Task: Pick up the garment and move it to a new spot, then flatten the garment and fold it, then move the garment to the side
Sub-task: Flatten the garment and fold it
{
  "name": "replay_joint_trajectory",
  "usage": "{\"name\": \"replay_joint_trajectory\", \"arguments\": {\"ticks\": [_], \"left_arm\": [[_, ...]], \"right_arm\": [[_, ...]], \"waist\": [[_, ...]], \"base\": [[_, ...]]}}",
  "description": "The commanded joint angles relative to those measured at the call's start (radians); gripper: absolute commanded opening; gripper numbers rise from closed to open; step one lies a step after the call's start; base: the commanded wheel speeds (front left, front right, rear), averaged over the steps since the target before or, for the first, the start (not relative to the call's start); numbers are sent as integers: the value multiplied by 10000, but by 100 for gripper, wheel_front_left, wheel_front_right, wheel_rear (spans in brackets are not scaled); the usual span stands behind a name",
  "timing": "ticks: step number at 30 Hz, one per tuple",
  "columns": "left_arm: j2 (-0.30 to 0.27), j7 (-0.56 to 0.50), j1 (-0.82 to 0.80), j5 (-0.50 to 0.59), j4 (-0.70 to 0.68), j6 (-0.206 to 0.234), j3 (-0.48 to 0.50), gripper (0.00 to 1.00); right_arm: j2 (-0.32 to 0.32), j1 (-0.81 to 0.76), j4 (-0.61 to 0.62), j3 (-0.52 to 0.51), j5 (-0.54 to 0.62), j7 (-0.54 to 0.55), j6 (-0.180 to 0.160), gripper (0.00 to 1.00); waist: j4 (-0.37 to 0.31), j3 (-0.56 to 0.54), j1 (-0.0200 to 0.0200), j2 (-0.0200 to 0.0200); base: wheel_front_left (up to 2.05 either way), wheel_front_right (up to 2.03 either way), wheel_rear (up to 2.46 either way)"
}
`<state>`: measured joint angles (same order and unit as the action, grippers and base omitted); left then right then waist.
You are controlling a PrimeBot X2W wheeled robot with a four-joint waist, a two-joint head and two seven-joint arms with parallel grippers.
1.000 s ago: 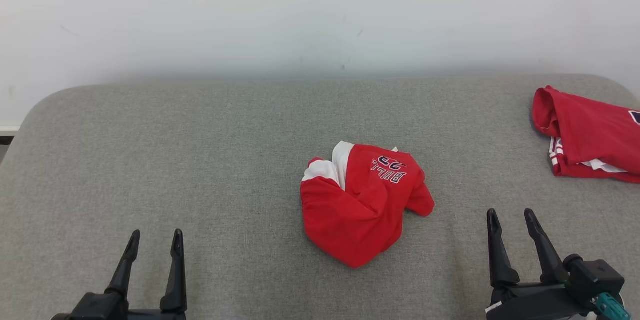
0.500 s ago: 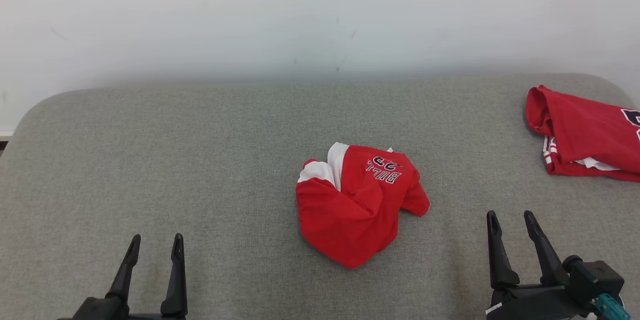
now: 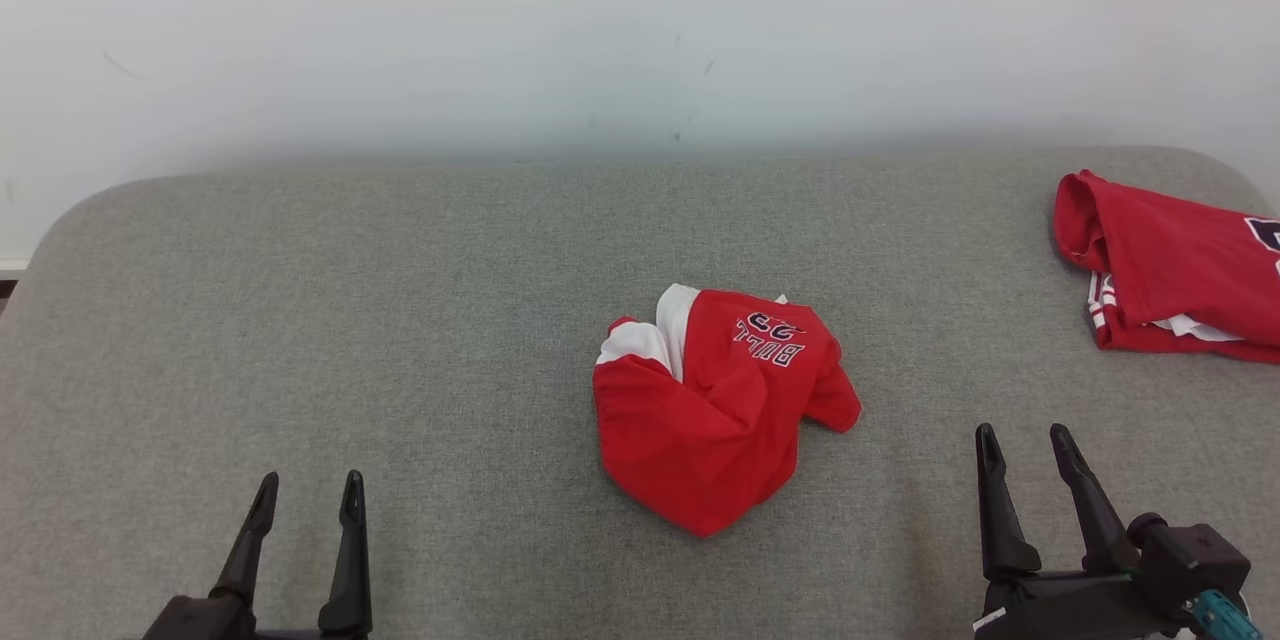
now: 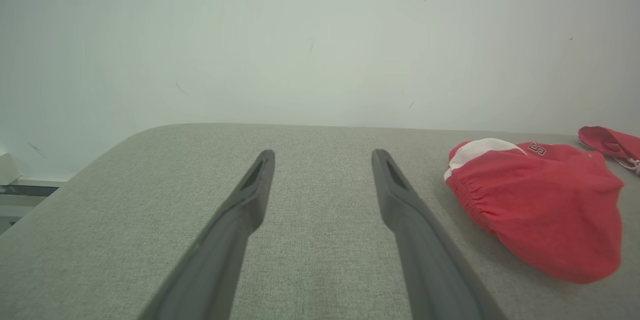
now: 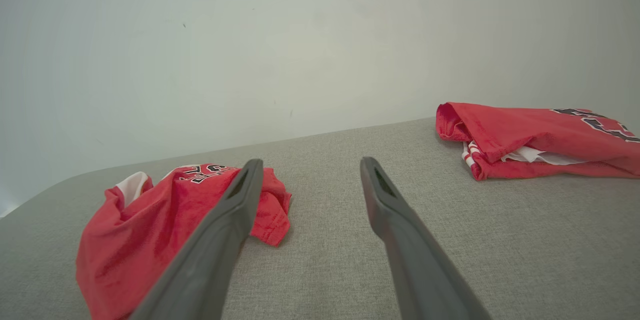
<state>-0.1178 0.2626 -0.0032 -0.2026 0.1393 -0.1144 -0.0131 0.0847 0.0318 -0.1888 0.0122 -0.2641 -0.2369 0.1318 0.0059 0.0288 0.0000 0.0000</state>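
Left gripper (image 3: 311,477), right gripper (image 3: 1022,430) both spread, empty; if I pinch one loose fold of the garment (image 3: 715,410) at bench (image 3: 300,270) centre, it may slip.

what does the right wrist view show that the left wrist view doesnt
Right wrist view, not the left wrist view: the right gripper, open, and the folded red garment nearly whole, with dark lettering and white striped trim. Left wrist view, not the right: the left gripper, open, and the gathered elastic edge of the crumpled red garment. Both: the crumpled red garment, the grey padded surface and the pale wall; the left wrist view catches just one end of the folded red garment.
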Motion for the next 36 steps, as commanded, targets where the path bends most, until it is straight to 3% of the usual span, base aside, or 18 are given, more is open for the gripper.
{"name": "replay_joint_trajectory", "arguments": {"ticks": [1,12,20,36], "left_arm": [[36,29,56,102,3,-28,49,100],[50,29,-128,179,119,-80,118,100],[-290,24,-1190,257,604,-150,-408,100],[-949,-946,-4994,-978,2590,-152,-3177,100]], "right_arm": [[0,-96,8,-13,-78,-2,-26,100],[12,-47,-57,-32,-108,-34,-26,100],[12,95,-53,73,-121,-39,-26,100],[-136,574,-200,103,-126,-186,-27,100]], "waist": [[-7,1,0,0],[-90,36,0,0],[-349,214,0,0],[-1491,1280,0,0]], "base": [[0,0,0],[0,0,0],[0,0,0],[0,0,0]]}}
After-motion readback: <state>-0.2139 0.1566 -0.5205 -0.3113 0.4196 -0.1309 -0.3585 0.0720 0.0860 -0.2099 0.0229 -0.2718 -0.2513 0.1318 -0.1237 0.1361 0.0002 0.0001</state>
